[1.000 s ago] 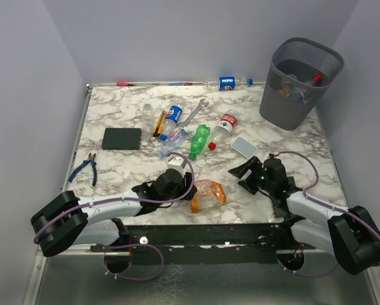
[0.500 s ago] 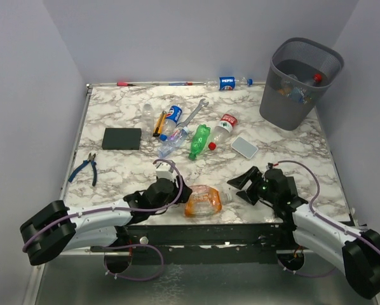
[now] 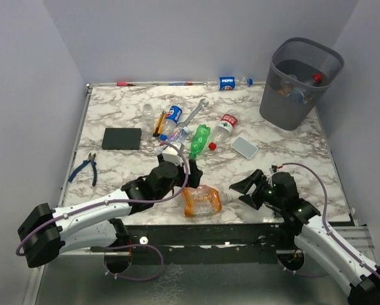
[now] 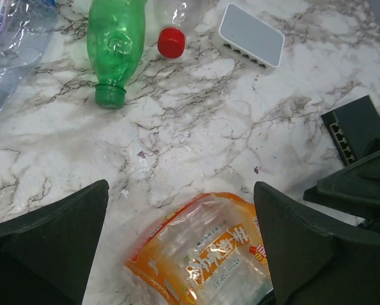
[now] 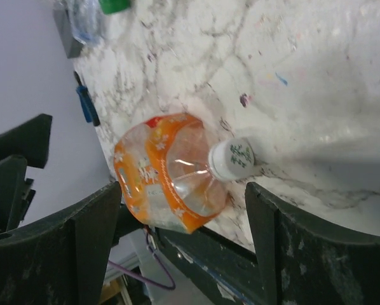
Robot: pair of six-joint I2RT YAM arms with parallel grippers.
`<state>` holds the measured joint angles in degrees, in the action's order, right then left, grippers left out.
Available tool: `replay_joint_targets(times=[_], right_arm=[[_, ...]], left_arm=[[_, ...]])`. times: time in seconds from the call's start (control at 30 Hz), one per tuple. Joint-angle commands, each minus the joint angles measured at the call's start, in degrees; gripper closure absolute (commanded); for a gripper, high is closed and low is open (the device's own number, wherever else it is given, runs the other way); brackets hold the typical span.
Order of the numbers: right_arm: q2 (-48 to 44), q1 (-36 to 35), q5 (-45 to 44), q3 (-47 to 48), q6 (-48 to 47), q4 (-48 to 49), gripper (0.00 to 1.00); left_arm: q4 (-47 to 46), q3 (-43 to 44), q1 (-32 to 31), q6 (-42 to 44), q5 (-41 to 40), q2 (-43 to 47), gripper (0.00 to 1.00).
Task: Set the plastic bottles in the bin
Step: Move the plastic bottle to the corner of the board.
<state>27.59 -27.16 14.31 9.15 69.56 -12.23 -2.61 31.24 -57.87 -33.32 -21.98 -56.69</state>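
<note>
Here, the orange bottle (image 3: 201, 201) lies on its side at about 6 o'clock on the marble table (image 3: 291, 159), close to the near edge, its white cap (image 3: 229, 197) pointing toward 3 o'clock.

The left gripper (image 4: 180, 187) has its jaws spread wide with nothing clamped. In its wrist view the orange bottle sits low in the gap between the two fingers, at 6 o'clock, nearer the right-hand finger; I cannot tell whether it touches that finger. In the top view this gripper is at roughly 11 o'clock from the bottle.

The right gripper (image 5: 183, 187) also has its jaws apart and holds nothing. It is at about 3 o'clock from the bottle, facing the cap. In its wrist view the cap and the bottle's shoulder show in the gap between the fingers, touching neither.

The bin (image 3: 301, 82) stands at the table's 1 o'clock corner, well apart from both grippers, with a few bottles inside. A green bottle (image 3: 199, 141) and a clear bottle with a red cap (image 3: 211, 146) lie near the table's middle, at 12 o'clock from the left gripper, with a white box (image 3: 244, 147) at about 1 o'clock.
</note>
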Motion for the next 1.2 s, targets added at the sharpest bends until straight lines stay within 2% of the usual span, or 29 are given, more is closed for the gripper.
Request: replay_joint_targets(times=[0.0, 0.2, 0.33, 0.43, 0.63, 0.93, 1.03, 1.17], right_arm=[[4.26, -2.07, 4.78, 2.95, -0.60, -4.86, 0.17], [11.66, -10.13, 0.17, 2.49, 1.52, 1.14, 0.15], [21.18, -17.91, -3.99, 1.93, 5.13, 10.98, 0.16], [29.49, -20.19, -5.82, 2.95, 6.67, 17.82, 0.16], [37.82, -20.39, -13.85, 6.35, 7.45, 25.22, 0.17], [54.79, -14.38, -10.95, 19.11, -0.83, 31.53, 0.19], [56.66, -11.45, -9.53, 21.63, -4.62, 29.90, 0.18], [51.84, -10.63, -8.79, 22.21, -9.99, 24.79, 0.17]], left_arm=[[4.37, 2.24, -0.08, 4.66, 4.37, -5.70, 0.02], [5.16, 2.82, -0.06, 5.51, 12.20, -11.37, 0.02], [5.16, 0.45, -0.06, 3.55, 11.69, -11.04, 0.02], [5.36, -1.02, -0.05, 2.99, 10.93, -9.21, 0.02], [6.04, -3.66, -0.09, 0.63, 10.66, -5.51, 0.03], [5.58, -7.44, -0.82, -4.53, 12.10, -2.87, 0.06], [5.28, -8.47, -0.93, -5.54, 11.70, -0.56, 0.06], [5.34, -9.36, -1.00, -6.68, 9.84, 2.54, 0.05]])
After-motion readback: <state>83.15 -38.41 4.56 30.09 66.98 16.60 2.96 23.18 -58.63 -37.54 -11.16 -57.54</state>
